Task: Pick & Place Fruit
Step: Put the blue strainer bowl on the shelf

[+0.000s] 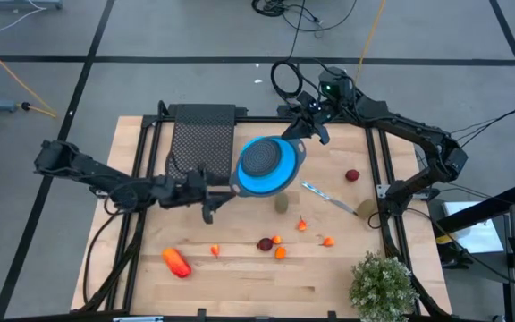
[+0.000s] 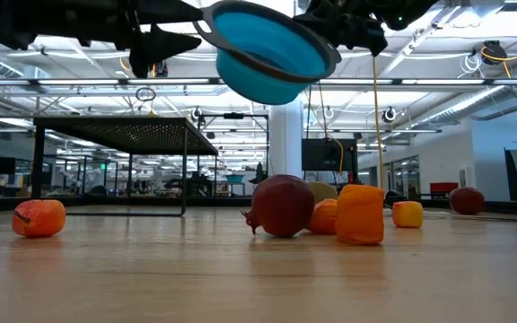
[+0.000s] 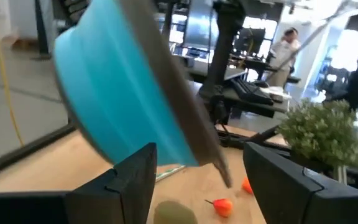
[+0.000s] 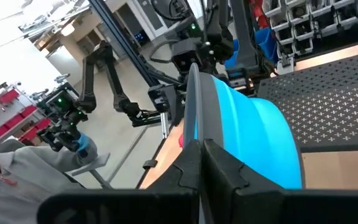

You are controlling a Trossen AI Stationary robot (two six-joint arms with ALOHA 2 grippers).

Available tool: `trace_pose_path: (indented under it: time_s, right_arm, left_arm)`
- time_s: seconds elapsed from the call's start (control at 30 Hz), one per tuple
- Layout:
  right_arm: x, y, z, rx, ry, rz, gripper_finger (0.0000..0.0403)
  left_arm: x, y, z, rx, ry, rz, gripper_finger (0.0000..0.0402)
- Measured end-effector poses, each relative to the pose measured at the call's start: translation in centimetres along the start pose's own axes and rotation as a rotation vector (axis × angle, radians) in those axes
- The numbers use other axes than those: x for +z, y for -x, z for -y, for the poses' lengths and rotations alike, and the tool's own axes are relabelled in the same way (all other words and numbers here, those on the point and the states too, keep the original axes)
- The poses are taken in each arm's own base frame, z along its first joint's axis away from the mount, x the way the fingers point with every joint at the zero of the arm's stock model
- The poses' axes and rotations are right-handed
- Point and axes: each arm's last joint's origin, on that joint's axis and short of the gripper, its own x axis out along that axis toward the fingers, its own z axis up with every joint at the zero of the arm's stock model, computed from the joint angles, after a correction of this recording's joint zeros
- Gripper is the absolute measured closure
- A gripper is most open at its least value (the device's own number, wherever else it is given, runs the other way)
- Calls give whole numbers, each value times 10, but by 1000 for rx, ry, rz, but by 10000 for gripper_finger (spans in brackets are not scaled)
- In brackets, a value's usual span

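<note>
The fruit lies scattered over the near half of the wooden surface (image 1: 141, 215). The long red-orange piece (image 1: 176, 262) sits toward the near left corner, with a small red-orange fruit a short way to its right. A dark red fruit (image 1: 265, 243) lies near the middle of the front strip with small orange pieces (image 1: 280, 253) just beside it, and more tiny orange ones (image 1: 328, 241) spread off to the right. The brownish-green oval (image 1: 282, 204) rests farther back, just below the blue bowl. Another dark red fruit (image 1: 352, 175) sits alone toward the right side.

Above them a blue colander-like bowl (image 1: 266, 166) with a dark rim hangs tilted in the air, clear of the surface. The right hand (image 1: 304, 134) is clamped tight on its rim at the far side. The left hand (image 1: 220, 192) sits at the bowl's left edge with its fingers (image 3: 135, 180) spread apart to either side of the rim and not pinching it.

A thin silvery utensil (image 1: 329, 198) lies right of the bowl, a green potted plant (image 1: 381, 284) stands at the near right corner, and a dark mesh mat (image 1: 199, 141) lies at the back.
</note>
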Motion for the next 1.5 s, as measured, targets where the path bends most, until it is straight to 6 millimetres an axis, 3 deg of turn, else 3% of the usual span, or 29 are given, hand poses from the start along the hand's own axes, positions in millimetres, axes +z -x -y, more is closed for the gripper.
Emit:
trace_pose_path:
  time_s: [0.43,0.53,0.77,0.83,1.0,1.5]
  right_arm:
    - [0,-8,-1,-76,94,3,402]
    - [-1,-10,-2,-68,107,-1,403]
    - [-1,-10,-2,-67,106,-1,403]
    - [0,-10,-3,-70,115,1,403]
    - [-1,-9,-2,-77,126,1,397]
    - [-2,-9,-1,-72,135,-8,323]
  left_arm:
    - [0,-5,-16,81,302,-5,171]
    - [0,-6,-19,82,322,-5,210]
    - [0,-7,-22,53,308,-19,367]
    - [0,-7,-21,42,305,-25,389]
    - [0,-7,-21,26,319,-29,398]
    - [4,-6,-26,33,346,-23,401]
